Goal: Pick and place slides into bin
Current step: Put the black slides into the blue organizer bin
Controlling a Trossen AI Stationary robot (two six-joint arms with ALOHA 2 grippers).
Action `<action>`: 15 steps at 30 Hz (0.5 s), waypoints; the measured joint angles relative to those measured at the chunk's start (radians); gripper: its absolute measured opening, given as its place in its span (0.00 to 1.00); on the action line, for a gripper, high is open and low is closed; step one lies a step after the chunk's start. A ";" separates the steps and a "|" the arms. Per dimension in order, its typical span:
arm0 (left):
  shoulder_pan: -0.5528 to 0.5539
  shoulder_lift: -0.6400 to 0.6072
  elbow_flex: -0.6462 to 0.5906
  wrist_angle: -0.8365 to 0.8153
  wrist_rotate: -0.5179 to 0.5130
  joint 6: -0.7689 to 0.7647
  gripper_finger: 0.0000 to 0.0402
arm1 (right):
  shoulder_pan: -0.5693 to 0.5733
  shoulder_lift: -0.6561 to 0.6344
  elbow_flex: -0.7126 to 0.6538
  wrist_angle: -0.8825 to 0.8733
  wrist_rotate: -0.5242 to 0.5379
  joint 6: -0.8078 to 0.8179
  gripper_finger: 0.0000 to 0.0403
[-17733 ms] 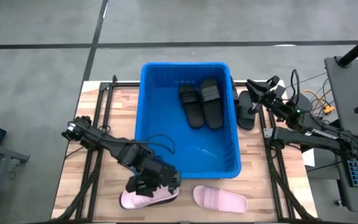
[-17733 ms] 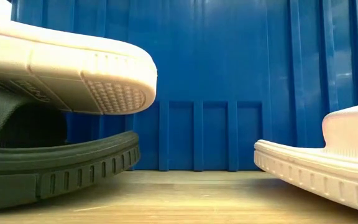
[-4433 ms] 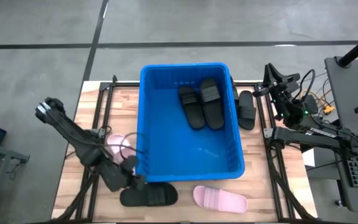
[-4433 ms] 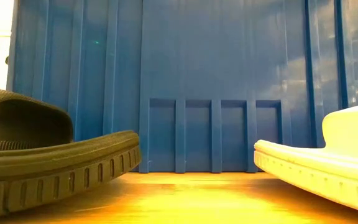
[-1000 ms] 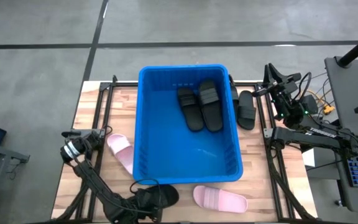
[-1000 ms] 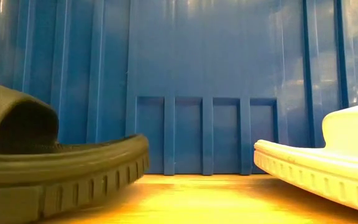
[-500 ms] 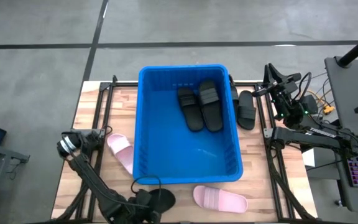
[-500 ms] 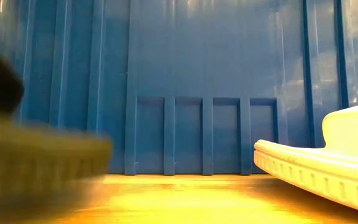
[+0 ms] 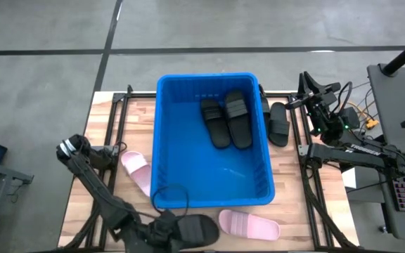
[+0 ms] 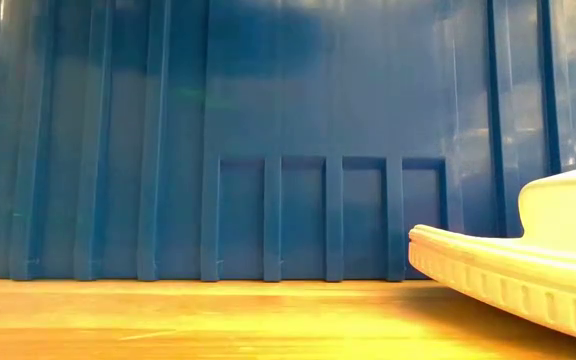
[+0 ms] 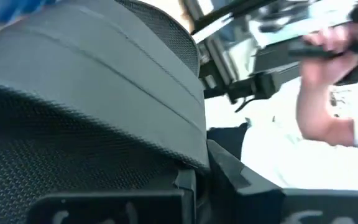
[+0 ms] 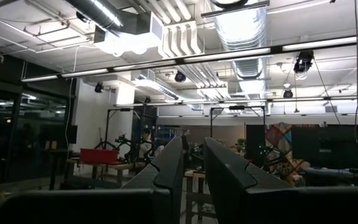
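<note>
My left gripper (image 9: 169, 228) hovers at the table's near edge, in front of the blue bin (image 9: 162, 140), shut on a black slide (image 9: 197, 230) that fills the left wrist view (image 11: 92, 93). Two black slides (image 9: 215, 121) (image 9: 238, 116) lie flat on the bin's floor at its far end. One pink slide (image 9: 136, 171) lies against the bin's left wall. Another pink slide (image 9: 248, 225) rests sole-down in front of the bin. My right gripper (image 12: 193, 162) waits raised at the far right, a narrow gap between its fingers, nothing in it. My left gripper pinches the black slide at its end toward the table's left (image 9: 180, 229), between its two fingers (image 11: 229, 171). The fingers come nearly level from the table's left and lie along the slide. The slide is lifted clear of the table; the gripper hides the exact contact.
A further black slide (image 9: 278, 123) lies on the table right of the bin. In the low view the bin's near wall (image 10: 308, 130) and the pink slide's sole (image 10: 508, 280) fill the view. A person's hand (image 11: 328, 68) shows beyond the table in the left wrist view.
My left gripper has shut on the black slide near the table's near edge and risen, turning as it went. The slide has come up off the table, out of the low view, and shifted slightly toward the table's right.
</note>
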 joint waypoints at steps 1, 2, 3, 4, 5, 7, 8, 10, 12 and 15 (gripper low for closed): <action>0.009 -0.004 0.000 0.016 -0.001 0.028 0.00 | 0.000 0.000 0.000 0.000 0.000 0.000 0.14; 0.018 -0.008 0.000 0.037 -0.003 0.054 0.00 | 0.000 0.000 0.000 0.000 0.000 0.000 0.14; 0.026 -0.014 0.000 0.056 -0.005 0.080 0.00 | 0.000 0.000 0.000 0.000 0.000 0.000 0.14; 0.034 -0.019 0.000 0.074 -0.015 0.112 0.00 | 0.000 0.000 0.000 0.000 0.000 0.000 0.14; 0.042 -0.024 0.000 0.098 -0.032 0.148 0.00 | 0.000 0.000 0.000 0.000 0.000 0.000 0.14; 0.060 -0.032 0.000 0.151 -0.064 0.226 0.00 | 0.000 0.000 0.000 0.000 0.000 0.000 0.14; 0.069 -0.037 0.000 0.178 -0.082 0.268 0.00 | 0.000 0.000 0.000 0.000 0.000 0.000 0.14; 0.086 -0.046 0.000 0.252 -0.104 0.342 0.00 | 0.000 0.000 0.000 0.000 0.000 0.000 0.14; 0.095 -0.061 0.000 0.310 -0.123 0.403 0.00 | 0.000 0.000 0.000 0.000 0.000 0.000 0.14; 0.107 -0.087 0.001 0.341 -0.186 0.470 0.00 | 0.000 0.000 0.000 0.000 0.000 0.000 0.14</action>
